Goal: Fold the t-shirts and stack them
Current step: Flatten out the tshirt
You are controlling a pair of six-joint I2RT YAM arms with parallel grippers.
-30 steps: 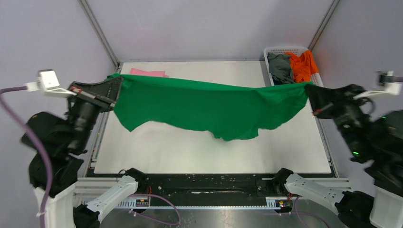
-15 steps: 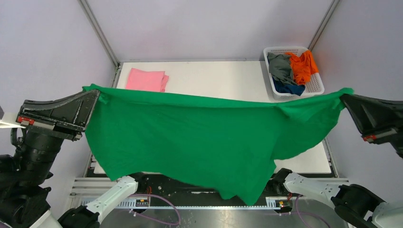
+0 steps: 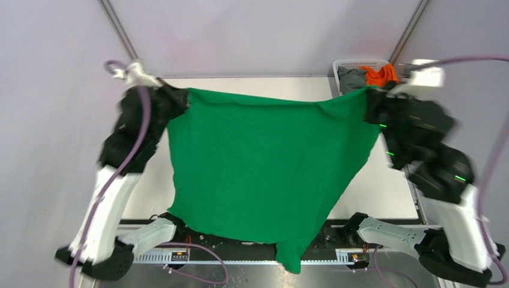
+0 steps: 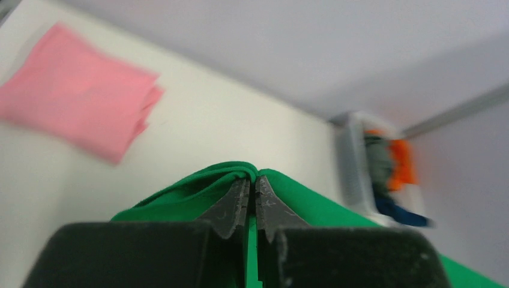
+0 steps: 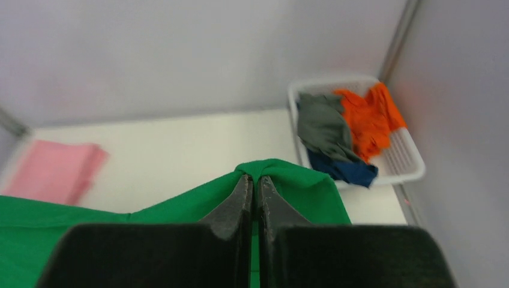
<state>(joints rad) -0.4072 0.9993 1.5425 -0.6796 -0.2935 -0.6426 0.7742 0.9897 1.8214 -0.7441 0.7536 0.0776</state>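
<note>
Green shirt hangs spread between claws: left claw clamped on one top corner, right claw on the other. Pink shirt folded ahead-left of left claw; basket ahead-right of right claw.

Bright, even, diffuse light fills all views; shadows are faint. Both wrist views are soft, the pink shirt and basket blurred.

Five plain cloth t-shirts: bright green, pink, orange, grey, dark blue. One white slatted plastic basket.
</note>
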